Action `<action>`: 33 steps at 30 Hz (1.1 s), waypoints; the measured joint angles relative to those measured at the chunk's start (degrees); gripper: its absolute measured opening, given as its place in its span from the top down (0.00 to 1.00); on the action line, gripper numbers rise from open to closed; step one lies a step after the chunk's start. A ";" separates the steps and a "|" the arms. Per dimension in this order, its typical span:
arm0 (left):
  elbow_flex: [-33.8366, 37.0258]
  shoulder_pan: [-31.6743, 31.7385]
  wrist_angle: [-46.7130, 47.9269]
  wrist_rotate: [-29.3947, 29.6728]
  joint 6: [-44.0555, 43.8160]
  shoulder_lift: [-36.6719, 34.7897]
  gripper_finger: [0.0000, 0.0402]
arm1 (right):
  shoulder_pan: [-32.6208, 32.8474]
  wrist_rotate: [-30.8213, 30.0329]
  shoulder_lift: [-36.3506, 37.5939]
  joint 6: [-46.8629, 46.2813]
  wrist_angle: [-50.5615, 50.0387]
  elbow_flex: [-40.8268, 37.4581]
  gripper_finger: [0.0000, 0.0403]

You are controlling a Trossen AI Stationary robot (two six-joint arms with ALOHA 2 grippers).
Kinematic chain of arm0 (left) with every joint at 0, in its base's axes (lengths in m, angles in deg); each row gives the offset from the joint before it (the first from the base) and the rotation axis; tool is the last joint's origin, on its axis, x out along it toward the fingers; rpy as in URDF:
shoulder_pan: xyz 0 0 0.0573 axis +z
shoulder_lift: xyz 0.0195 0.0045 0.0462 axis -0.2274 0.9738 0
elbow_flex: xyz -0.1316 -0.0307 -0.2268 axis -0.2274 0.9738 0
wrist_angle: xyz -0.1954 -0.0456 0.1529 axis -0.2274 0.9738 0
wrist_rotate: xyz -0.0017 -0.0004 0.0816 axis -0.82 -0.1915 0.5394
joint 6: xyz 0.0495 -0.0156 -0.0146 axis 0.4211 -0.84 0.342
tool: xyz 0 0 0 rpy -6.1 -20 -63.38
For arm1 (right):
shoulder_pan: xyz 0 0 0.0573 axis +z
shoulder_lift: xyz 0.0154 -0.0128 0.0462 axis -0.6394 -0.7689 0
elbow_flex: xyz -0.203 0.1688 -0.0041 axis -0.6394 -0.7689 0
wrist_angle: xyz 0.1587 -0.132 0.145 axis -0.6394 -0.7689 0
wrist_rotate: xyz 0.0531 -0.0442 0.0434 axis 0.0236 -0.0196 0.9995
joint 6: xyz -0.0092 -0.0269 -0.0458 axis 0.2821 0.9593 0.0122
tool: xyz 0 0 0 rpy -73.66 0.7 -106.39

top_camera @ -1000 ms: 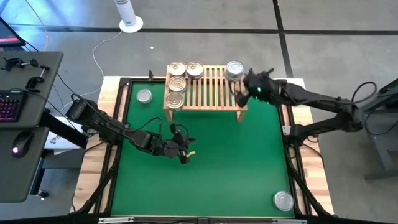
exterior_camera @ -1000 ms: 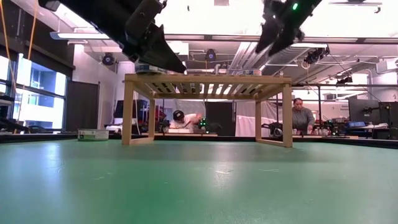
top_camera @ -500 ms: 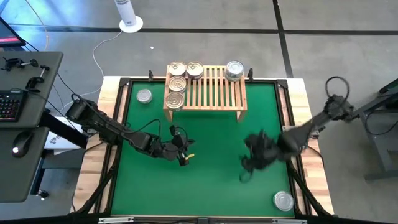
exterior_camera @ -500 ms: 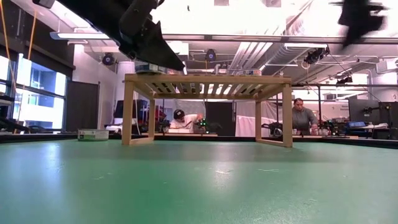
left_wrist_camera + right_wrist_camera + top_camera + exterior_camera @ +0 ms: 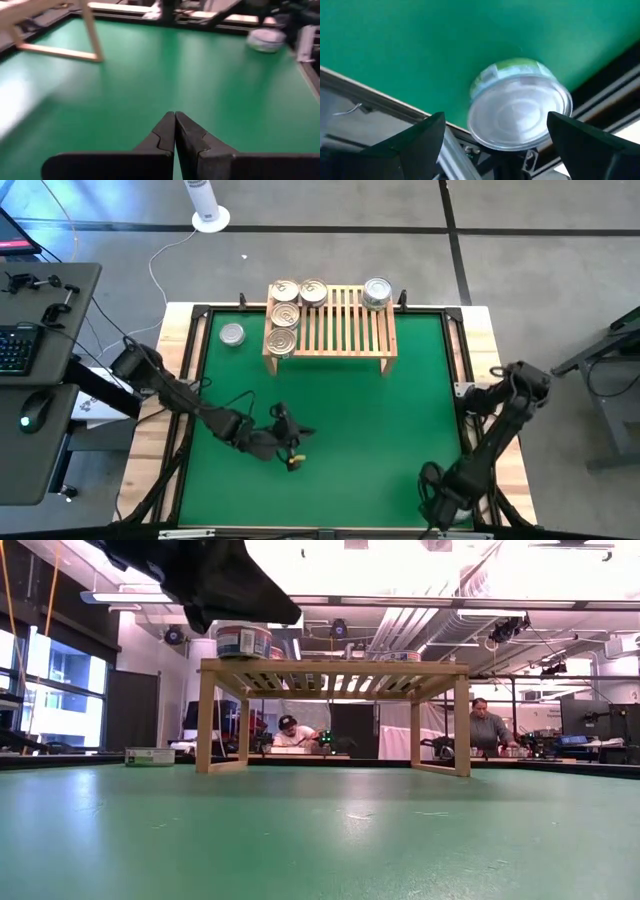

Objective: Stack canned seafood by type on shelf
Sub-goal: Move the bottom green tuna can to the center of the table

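The light-wood shelf [image 5: 345,328] stands at the mat's far side. Several gold-topped tins [image 5: 284,314] sit on its left end and a silver-topped tin [image 5: 377,292] on its far right corner. Another silver tin [image 5: 232,335] rests on the mat left of the shelf. At the near right corner my right gripper [image 5: 442,500] points down, open, over a third silver tin [image 5: 520,114]. Its fingers [image 5: 422,140] stand on either side of that tin without touching it. My left gripper [image 5: 290,452] hovers shut over the mat's near left part and holds nothing.
The green mat [image 5: 350,420] lies open between the two arms. A dark frame rail [image 5: 395,107] runs along the table's edge right beside the near right tin. Beyond the far edge, people [image 5: 487,730] sit at benches in the room.
My right gripper has swung from the shelf's far right corner toward the near right corner. It has sunk and tipped to point down over the silver tin there. My left gripper, still shut, has drifted a little toward the near edge.
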 joint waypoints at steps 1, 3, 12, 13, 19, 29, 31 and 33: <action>0.01 -0.61 -1.75 -0.01 -0.04 0.99 1.00 | 0.71 0.43 -0.66 -1.10 0.19 0.00 0.14; 0.02 -1.55 -5.48 -0.02 -0.04 2.96 1.00 | 1.83 -0.05 -1.81 -2.94 0.93 0.01 0.14; 0.02 -1.81 -14.84 -0.28 0.09 9.15 1.00 | 1.44 -12.00 -5.21 -2.68 9.40 0.33 0.14; 0.02 -1.74 -14.77 -0.37 0.48 9.35 1.00 | 0.78 -14.47 -5.29 -2.24 10.05 0.37 0.14; 0.02 -0.85 -15.14 -1.28 3.16 9.73 1.00 | -5.62 -34.56 -5.30 9.12 16.73 0.17 0.14; 0.02 -0.62 -14.75 -1.84 3.78 9.73 1.00 | -11.86 -57.07 -4.59 44.34 29.52 -0.11 0.14; 0.02 -0.74 -13.53 -3.17 1.98 9.71 1.00 | -11.71 -58.11 -4.56 47.14 28.06 -0.13 0.14; 0.02 -0.74 -10.70 -4.77 -0.64 9.71 1.00 | -11.69 -57.99 -4.86 48.87 29.14 -1.60 0.14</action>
